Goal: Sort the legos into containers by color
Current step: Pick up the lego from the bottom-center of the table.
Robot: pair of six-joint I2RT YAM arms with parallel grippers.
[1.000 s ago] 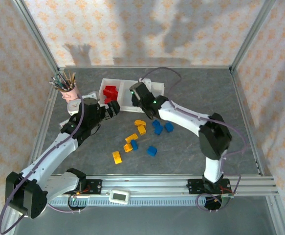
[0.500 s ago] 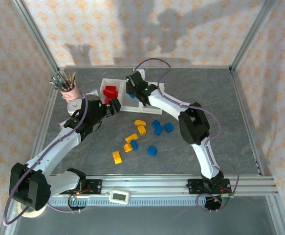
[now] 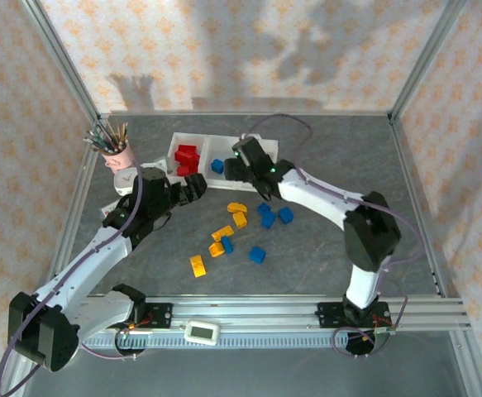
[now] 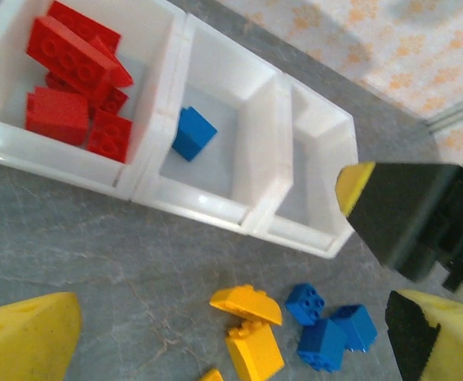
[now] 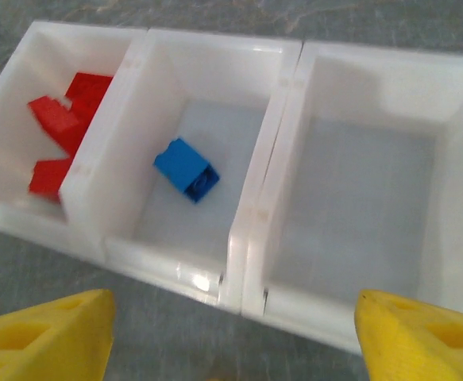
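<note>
The white tray [image 3: 224, 184] has three joined compartments. Several red legos [image 4: 76, 75] fill its left one. A single blue lego [image 5: 186, 169] lies in the middle one, and the right compartment [image 5: 358, 198] is bare. My right gripper [image 5: 231, 341] hangs open just in front of the tray's near wall, nothing between its fingers [image 5: 44, 333]. It appears as the right gripper [image 3: 232, 169] from above. My left gripper [image 4: 231, 349] is open over the table short of the tray, to the left of yellow-orange legos [image 4: 251, 325] and blue legos [image 4: 330, 325].
A pink pencil cup [image 3: 116, 153] stands left of the tray. More loose yellow-orange legos [image 3: 220, 240] and blue legos [image 3: 258, 255] are scattered mid-table. Metal frame posts and patterned walls enclose the grey table.
My right gripper reached over the middle compartment, then drew back toward the near side, and the blue lego now lies uncovered there. My left gripper pushed toward the tray and drew slightly back.
</note>
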